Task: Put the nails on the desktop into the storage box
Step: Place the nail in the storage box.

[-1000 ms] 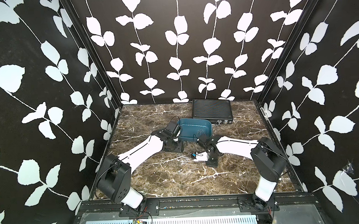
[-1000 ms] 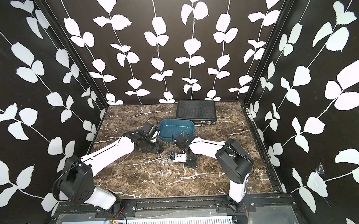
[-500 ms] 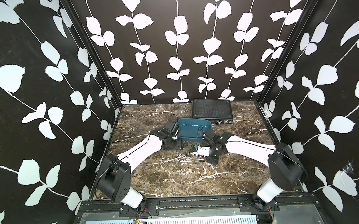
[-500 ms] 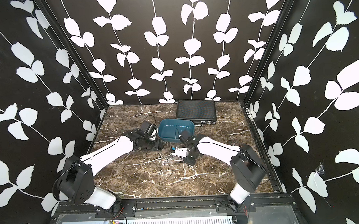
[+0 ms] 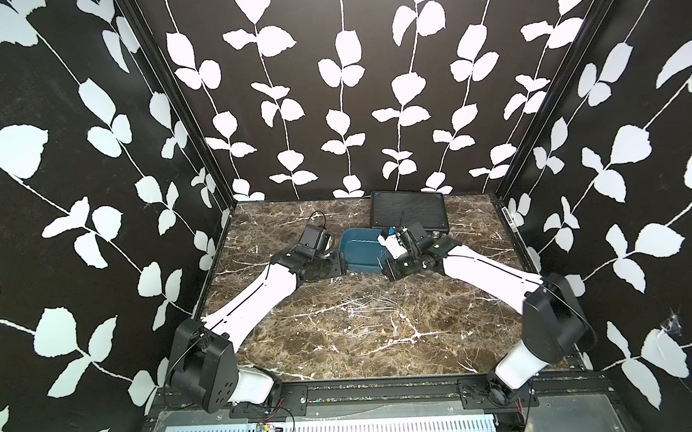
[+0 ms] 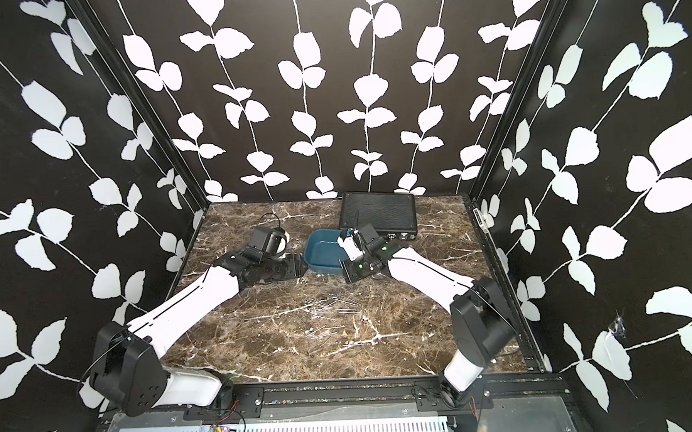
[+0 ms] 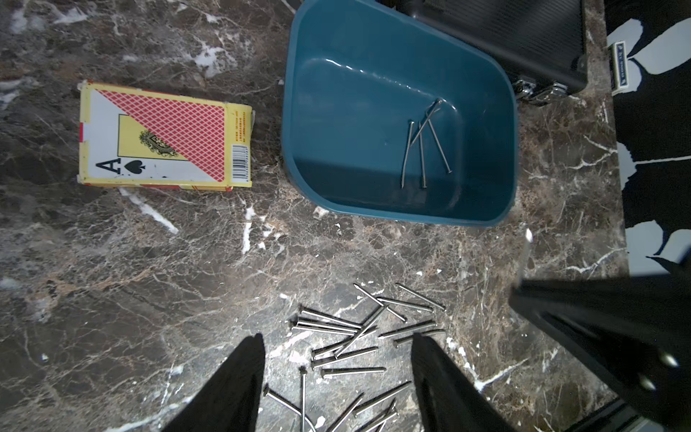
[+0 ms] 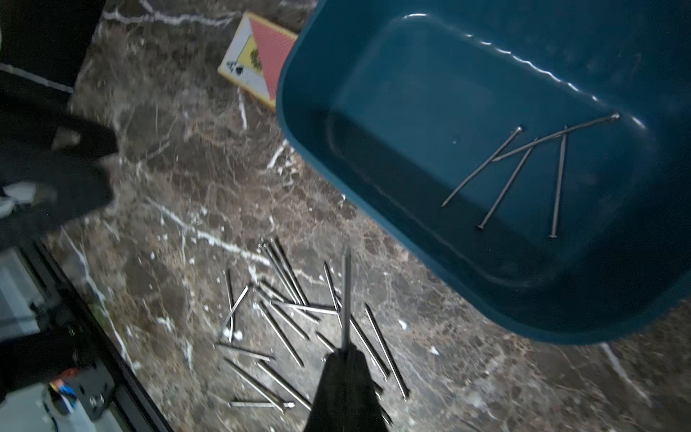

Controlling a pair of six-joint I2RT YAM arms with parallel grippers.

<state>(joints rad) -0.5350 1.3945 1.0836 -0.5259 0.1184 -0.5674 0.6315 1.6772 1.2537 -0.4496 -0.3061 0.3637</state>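
Nails (image 5: 366,304) lie mostly in a loose scatter on the bench (image 5: 302,347) in both top views, just near of the storage box (image 5: 357,246). The box sits near and left of the black case (image 5: 408,210). A second ago the right arm (image 5: 483,273) was stooped low over that scatter. Now its wrist has lifted and swung to the box's near right corner, while the left arm (image 5: 255,297) has hardly shifted from the box's left side.

From the left wrist we count four nails already in the box and a card box (image 7: 164,136) lying apart from it on the bench. The heap lies below the left fingers (image 7: 243,374), which stand well apart with nothing between them.

From the right wrist, the right fingers (image 8: 344,361) are pressed together on a single nail (image 8: 346,299) that sticks out ahead of them. Its tip is short of the box's rim, above the bench. We judge that the pick has worked and one more nail is on its way. It needs carrying over the rim before release, and most of the heap is left.
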